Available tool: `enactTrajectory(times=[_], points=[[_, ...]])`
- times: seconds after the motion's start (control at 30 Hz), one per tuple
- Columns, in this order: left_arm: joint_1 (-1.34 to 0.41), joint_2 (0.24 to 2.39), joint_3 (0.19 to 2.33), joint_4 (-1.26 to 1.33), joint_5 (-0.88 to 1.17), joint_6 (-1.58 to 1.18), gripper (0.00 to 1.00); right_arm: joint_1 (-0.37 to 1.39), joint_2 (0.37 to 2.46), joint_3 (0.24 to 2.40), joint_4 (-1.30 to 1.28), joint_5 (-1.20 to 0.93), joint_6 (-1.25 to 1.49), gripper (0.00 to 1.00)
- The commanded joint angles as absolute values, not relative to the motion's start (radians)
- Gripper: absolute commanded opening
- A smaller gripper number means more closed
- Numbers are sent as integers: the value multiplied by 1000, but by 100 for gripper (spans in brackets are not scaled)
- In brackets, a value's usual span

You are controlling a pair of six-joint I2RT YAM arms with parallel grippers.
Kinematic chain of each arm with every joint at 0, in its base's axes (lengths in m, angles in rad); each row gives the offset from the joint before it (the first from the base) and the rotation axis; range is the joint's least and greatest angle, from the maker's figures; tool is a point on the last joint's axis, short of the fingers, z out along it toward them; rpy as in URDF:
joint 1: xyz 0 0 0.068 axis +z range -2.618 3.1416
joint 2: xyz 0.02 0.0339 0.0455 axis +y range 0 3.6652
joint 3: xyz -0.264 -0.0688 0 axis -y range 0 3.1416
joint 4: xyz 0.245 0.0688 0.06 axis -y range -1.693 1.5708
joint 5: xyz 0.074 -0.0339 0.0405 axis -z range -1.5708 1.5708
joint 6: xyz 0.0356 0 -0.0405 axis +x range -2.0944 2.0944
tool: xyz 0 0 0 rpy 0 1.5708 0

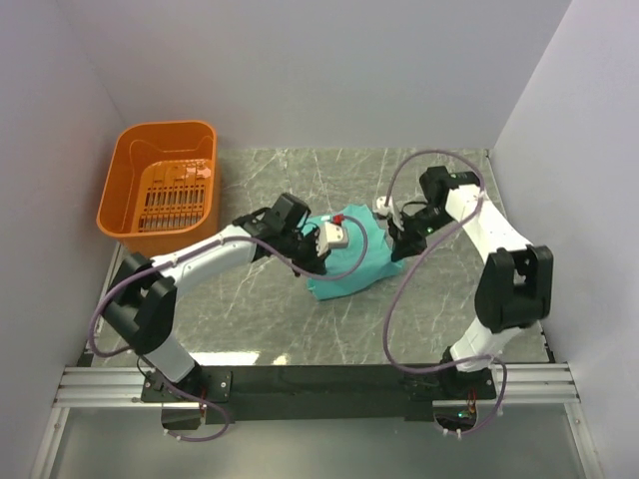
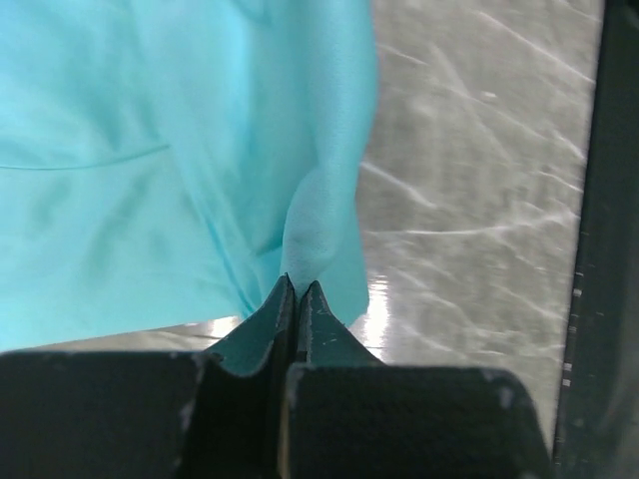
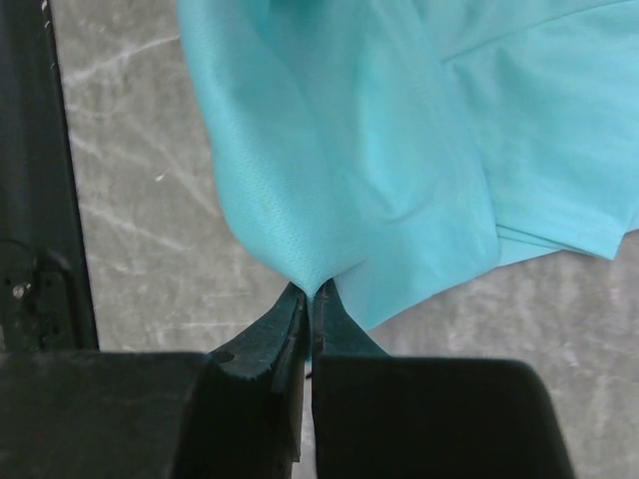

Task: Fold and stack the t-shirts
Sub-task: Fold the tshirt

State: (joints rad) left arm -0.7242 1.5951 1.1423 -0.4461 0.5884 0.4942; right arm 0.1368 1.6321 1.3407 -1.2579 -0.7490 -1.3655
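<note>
1. Top view: the teal shirt (image 1: 351,261) sits bunched at mid-desk (image 1: 300,329), between the two arms. The left end effector (image 1: 316,257) is at its left edge and the right end effector (image 1: 401,245) at its right edge. An orange plastic basket (image 1: 165,130) with a slotted floor stands well apart in the far left corner. I judge the fold to be at an early stage: the shirt is a crumpled heap held at two points, not yet flat.

2. Left wrist: the left end effector (image 2: 298,291) is clamped on a pinch of shirt (image 2: 150,150). The cloth swells out of the tips as a soft rounded ridge. It is thin and smooth, with one faint seam line. The desk (image 2: 479,200) is glossy grey stone-look with white veins.

3. Right wrist: the right end effector (image 3: 310,291) is likewise clamped on a fold of shirt (image 3: 399,150). A fine knit weave shows near the tips, and a hemmed edge lies to the right over the desk (image 3: 130,200). The next move likely calls for drawing both grips apart evenly to spread the cloth, since such thin fabric could slip.
</note>
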Motion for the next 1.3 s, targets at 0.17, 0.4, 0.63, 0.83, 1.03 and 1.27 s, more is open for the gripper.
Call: enactTrajectory(times=[0.17,0.4,0.63,0.83,1.03,1.27], points=[[-621,1712,1308,-466,660,546,1,124,1828,1618,-1335,-885,-1259,0],[-565,1710,1304,-353,598,511,0,124,1934,1779,-1347,-968,-1200,0],[-540,1720,1301,-278,485,485,0,129,1990,1833,-1180,-954,-1005,0],[-525,1709,1276,-170,379,456,0,138,2032,1862,-999,-954,-813,0],[-518,1707,1246,-8,240,427,0,161,2074,1855,-758,-939,-553,0],[-496,1836,1314,71,77,396,0,204,2166,1917,-519,-651,-184,0]])
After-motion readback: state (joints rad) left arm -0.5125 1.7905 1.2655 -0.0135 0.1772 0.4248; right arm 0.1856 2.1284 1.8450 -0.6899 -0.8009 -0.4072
